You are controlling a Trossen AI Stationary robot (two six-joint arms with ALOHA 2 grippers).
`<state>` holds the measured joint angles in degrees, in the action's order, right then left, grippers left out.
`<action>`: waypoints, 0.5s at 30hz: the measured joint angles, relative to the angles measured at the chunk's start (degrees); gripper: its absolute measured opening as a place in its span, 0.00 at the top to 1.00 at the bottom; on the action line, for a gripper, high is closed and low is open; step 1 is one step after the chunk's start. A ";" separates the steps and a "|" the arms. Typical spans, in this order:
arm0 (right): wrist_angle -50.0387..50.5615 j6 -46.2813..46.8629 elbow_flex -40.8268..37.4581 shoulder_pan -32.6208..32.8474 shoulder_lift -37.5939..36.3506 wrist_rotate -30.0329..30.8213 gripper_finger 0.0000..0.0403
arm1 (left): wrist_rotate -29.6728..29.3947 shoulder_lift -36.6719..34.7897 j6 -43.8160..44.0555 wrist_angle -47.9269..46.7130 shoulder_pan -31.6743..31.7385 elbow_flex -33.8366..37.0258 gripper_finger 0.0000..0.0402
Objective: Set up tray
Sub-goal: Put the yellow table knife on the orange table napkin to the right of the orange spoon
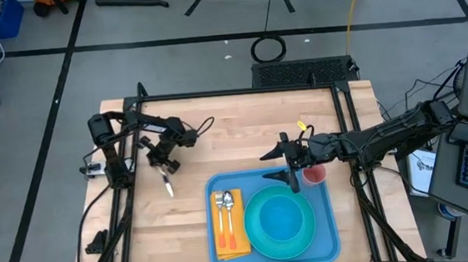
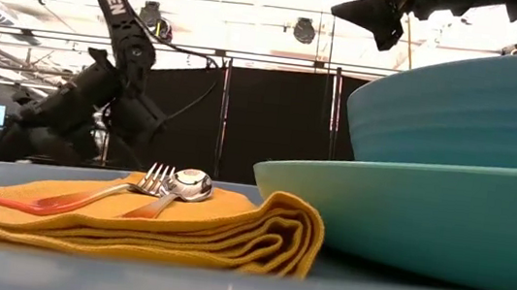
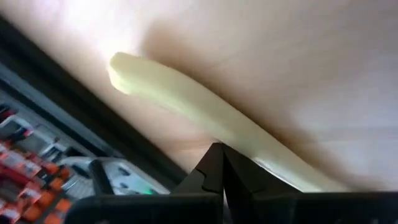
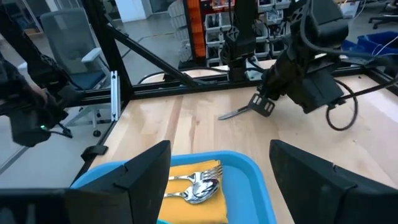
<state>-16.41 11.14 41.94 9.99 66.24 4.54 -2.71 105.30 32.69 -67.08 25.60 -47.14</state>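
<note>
From above: blue tray (image 1: 273,218) at the near middle of the wooden table (image 1: 218,141), carrying a turquoise plate (image 1: 280,221) with a bowl inside, and a folded orange napkin (image 1: 231,227) with fork (image 1: 220,211) and spoon (image 1: 228,205) on top. Right gripper (image 1: 280,165) over the tray's far rim, fingers spread, grasping nothing; a pink cup (image 1: 314,175) just beside it, partly hidden by the arm. Left gripper (image 1: 164,166) on the table's left side, clenched on a knife (image 1: 167,185) lying on the wood.

At table height: napkin, fork and spoon close by, plate and bowl cut off at the frame edge, tray floor blurred.

Left wrist: closed fingers (image 3: 214,174) gripping a pale blurred knife handle, blade hidden.

Right wrist: own fingers wide apart above the tray's corner; left gripper beyond, knife blade barely showing.
</note>
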 joint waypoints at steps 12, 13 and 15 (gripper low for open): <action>-0.03 0.04 0.00 -0.03 0.00 -0.02 0.35 | -6.73 -0.90 -1.41 5.63 -3.47 -13.10 1.00; -0.01 0.02 0.00 -0.03 0.00 -0.02 0.35 | -8.56 -0.90 -2.21 5.99 -3.74 -14.50 1.00; 0.05 0.04 0.00 -0.03 0.00 -0.02 0.35 | -10.42 -0.98 -4.86 5.57 -4.37 -16.88 0.99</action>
<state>-16.36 11.18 41.93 9.96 66.24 4.51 -13.13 104.31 27.83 -61.52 21.23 -64.03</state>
